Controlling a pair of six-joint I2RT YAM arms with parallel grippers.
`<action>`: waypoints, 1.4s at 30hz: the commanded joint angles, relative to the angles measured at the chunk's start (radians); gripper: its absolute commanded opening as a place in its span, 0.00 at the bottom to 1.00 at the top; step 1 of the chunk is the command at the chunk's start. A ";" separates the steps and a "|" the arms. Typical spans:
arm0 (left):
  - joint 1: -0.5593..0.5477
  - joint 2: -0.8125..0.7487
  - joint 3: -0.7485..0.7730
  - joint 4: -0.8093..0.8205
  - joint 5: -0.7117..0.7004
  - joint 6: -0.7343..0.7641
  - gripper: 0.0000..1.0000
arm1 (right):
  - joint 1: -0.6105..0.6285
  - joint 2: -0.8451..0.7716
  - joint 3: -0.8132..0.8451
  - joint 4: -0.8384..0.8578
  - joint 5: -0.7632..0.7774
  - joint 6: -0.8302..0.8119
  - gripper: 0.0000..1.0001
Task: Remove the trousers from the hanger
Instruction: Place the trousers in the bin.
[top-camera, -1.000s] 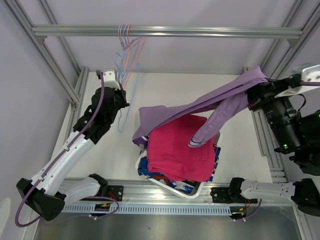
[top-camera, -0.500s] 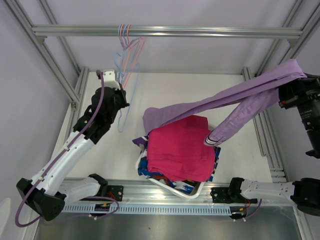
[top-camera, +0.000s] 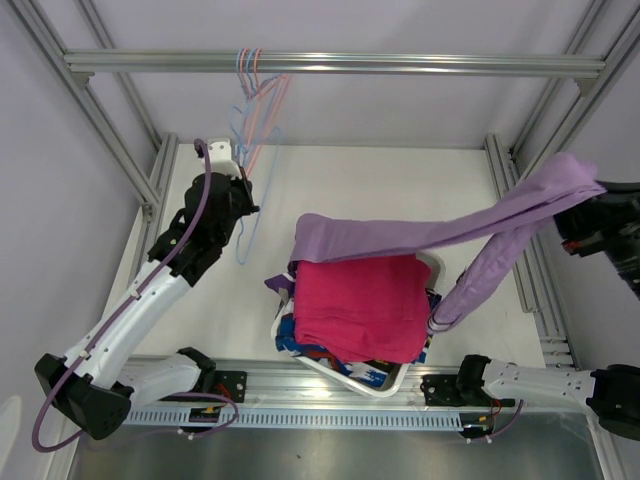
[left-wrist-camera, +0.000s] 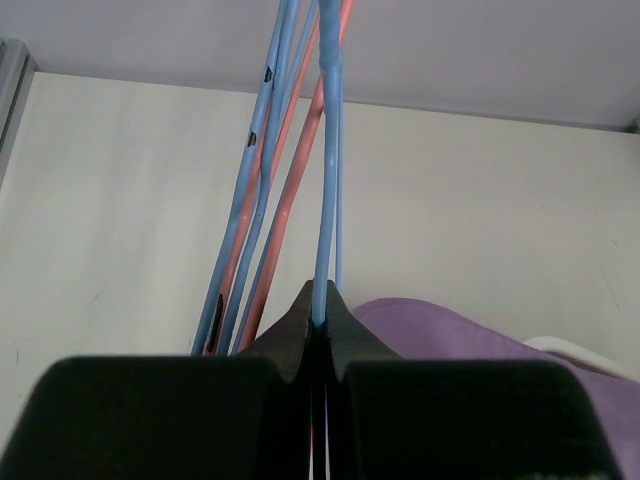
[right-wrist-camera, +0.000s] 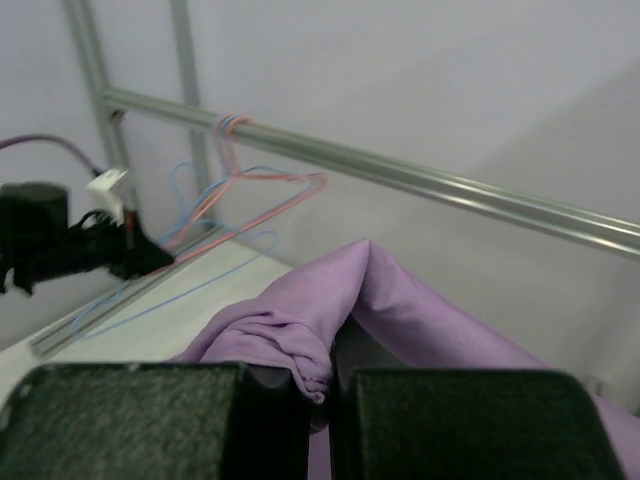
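My matte white tabletop (top-camera: 380, 190) lies flat ahead of my arm bases, with aluminium frame rails (top-camera: 158, 185) along its sides. A white plastic basket (top-camera: 340, 378) sits directly on it at the near edge, about midway between my two arms.

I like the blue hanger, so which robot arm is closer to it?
Left. The left fingers pinch the blue hanger; the right fingers are far away, holding the lilac trousers.
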 joint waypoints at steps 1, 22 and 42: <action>0.012 0.003 0.042 0.029 -0.002 0.019 0.00 | -0.001 0.007 -0.062 -0.065 -0.246 0.111 0.00; 0.012 -0.004 0.045 0.024 0.017 0.016 0.01 | -0.019 0.386 -0.768 0.283 -0.659 0.307 0.12; 0.012 -0.032 0.048 0.024 0.026 0.015 0.00 | -0.004 0.364 -0.325 -0.039 -0.485 0.304 0.99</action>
